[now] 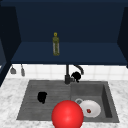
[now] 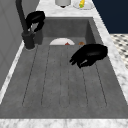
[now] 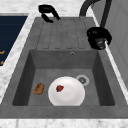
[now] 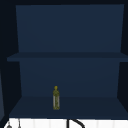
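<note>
The right hand (image 1: 76, 75) is positioned at the faucet (image 1: 67, 75), with its fingers at the handle beside the faucet base; the right side view shows the right hand (image 3: 99, 37) at the handle beside the rear wall. The left hand (image 1: 42, 97) hovers above the ribbed drainboard (image 1: 47, 95), fingers loosely curled, holding nothing; it is apart from the surface in the left side view (image 2: 88, 55).

Surroundings: the basin (image 3: 100, 75) lies to the right of the drainboard. It contains a white plate (image 3: 66, 91) carrying a small red item (image 3: 59, 88), a brown item (image 3: 39, 88) just beside the plate, and the drain (image 3: 82, 79) touching the plate rim. A red sphere (image 1: 67, 115) stands at the front edge of the sink, overlapping the plate in the front view. A bottle (image 4: 56, 98) stands on the lower cabinet shelf (image 4: 87, 107), well above the faucet.

Clearances: the drainboard around the left hand is unobstructed. The marble table (image 1: 10, 90) borders the sink on all sides.
</note>
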Tool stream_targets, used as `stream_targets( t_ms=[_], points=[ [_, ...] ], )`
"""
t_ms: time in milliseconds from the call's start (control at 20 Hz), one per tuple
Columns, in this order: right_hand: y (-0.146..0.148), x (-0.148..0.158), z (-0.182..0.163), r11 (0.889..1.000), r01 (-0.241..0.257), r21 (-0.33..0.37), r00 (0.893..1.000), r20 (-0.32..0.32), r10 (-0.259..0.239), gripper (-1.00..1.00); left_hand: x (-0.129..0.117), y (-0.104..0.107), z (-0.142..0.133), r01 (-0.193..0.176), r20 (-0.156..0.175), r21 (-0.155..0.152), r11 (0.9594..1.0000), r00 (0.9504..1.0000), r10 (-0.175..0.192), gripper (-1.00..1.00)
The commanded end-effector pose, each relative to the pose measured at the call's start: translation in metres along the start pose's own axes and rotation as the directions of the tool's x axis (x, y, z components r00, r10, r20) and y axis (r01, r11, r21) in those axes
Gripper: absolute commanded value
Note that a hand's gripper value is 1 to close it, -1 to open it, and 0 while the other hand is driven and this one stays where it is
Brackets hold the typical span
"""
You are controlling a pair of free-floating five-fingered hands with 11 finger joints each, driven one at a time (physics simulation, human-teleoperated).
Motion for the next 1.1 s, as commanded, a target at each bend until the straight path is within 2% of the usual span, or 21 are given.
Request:
stream_targets(
  t_ms=[0, 100, 200, 550, 800, 1000, 1050],
  points=[
    [0.020, 0.000, -0.010, 0.997, 0.034, 0.071, 0.999, 0.014, -0.036, 1.00, 0.000, 0.000, 0.000, 0.000, 0.000, 0.000, 1.0000, 1.0000, 0.000, 0.00],
    [0.021, -0.007, -0.008, 1.000, 0.028, 0.009, 0.999, 0.027, -0.028, 1.00, 0.000, 0.000, 0.000, 0.000, 0.000, 0.000, 1.0000, 1.0000, 0.000, 0.00],
    [0.019, -0.010, -0.006, 1.000, 0.017, -0.019, 0.999, 0.046, -0.016, 1.00, 0.000, 0.000, 0.000, 0.000, 0.000, 0.000, 1.0000, 1.0000, 0.000, 0.00],
    [0.022, -0.014, -0.005, 0.996, 0.057, -0.064, 0.998, 0.031, -0.056, 1.00, 0.000, 0.000, 0.000, 0.000, 0.000, 0.000, 1.0000, 1.0000, 0.000, 0.00],
    [0.024, -0.013, -0.006, 0.991, 0.064, -0.119, 0.998, 0.023, -0.061, 1.00, 0.000, 0.000, 0.000, 0.000, 0.000, 0.000, 1.0000, 1.0000, 0.000, 0.00],
    [0.029, -0.011, -0.001, 0.982, 0.057, -0.180, 0.998, 0.018, -0.055, 1.00, 0.000, 0.000, 0.000, 0.000, 0.000, 0.000, 1.0000, 1.0000, 0.000, 0.00],
    [0.042, -0.011, 0.012, 0.977, 0.025, -0.211, 0.999, 0.032, -0.019, 1.00, 0.000, 0.000, 0.000, 0.000, 0.000, 0.000, 1.0000, 1.0000, 0.000, 0.00]
  ],
)
